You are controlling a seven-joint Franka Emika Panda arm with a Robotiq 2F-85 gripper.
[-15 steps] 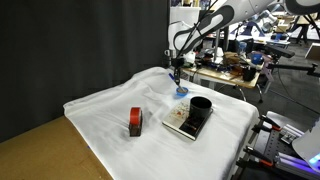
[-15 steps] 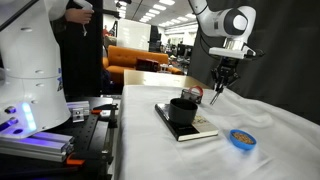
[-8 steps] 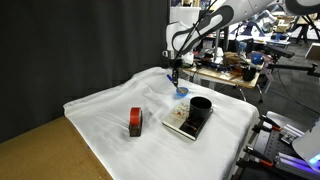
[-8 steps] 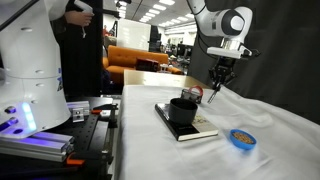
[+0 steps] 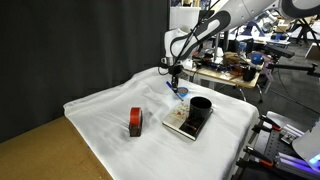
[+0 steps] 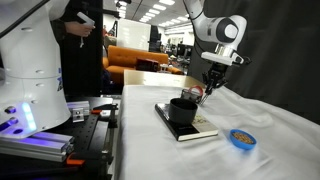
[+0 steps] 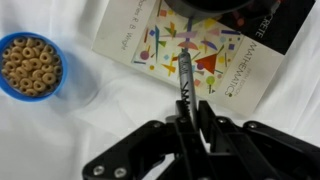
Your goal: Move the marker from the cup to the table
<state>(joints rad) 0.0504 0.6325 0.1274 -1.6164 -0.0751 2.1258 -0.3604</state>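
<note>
I saw a book (image 7: 135,40) with a colourful geometric cover lying flat, a blue bowl (image 7: 32,65) of cereal rings just beside it, and a red-and-black box (image 5: 135,122) well apart.

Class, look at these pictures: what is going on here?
A robot arm's gripper is shut on a thin marker, holding it in the air over a colourful book on the cloth-covered table. The black cup stands on that book, with the marker outside it. A blue bowl of cereal rings sits nearby. The marker is not yet set down.
</note>
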